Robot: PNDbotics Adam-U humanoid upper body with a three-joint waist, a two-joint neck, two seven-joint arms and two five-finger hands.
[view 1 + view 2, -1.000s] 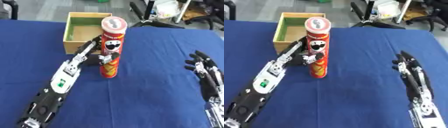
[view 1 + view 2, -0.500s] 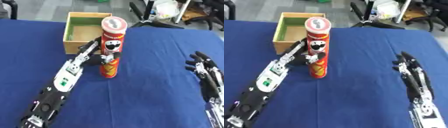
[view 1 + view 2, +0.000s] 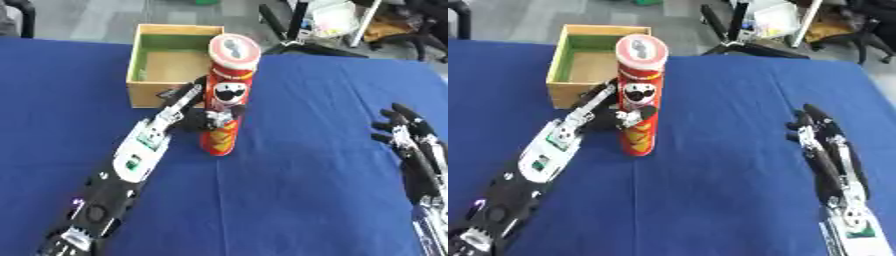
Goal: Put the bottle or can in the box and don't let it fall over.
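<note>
While the tall red can (image 3: 227,95) stands upright on the blue table (image 3: 289,190), just near of the box, the grasping step looks to be in hand. Just behind the can and to its left sits the open wooden box (image 3: 140,65), green on its inner walls and holding nothing that can be seen. The left arm comes in from the near left corner and runs up to the can. The left hand (image 3: 188,110) lies against the can's left side at about mid height, its fingers pointing toward the box and its thumb (image 3: 214,119) curled across the front of the can, so it seems to be closed round the can; how far the fingers wrap behind cannot be seen. The can's base rests on the table, so it has not been lifted yet. Over on the right, well apart from the can, the right hand (image 3: 820,140) rests idle with its fingers straight and relaxed, holding nothing.

My judgement is that the next move calls for a straight lift, high enough for the base to pass the box's near wall, then a short carry forward and to the left and a level set-down inside. Being tall and narrow, the can would tip easily if tilted or released early.
</note>
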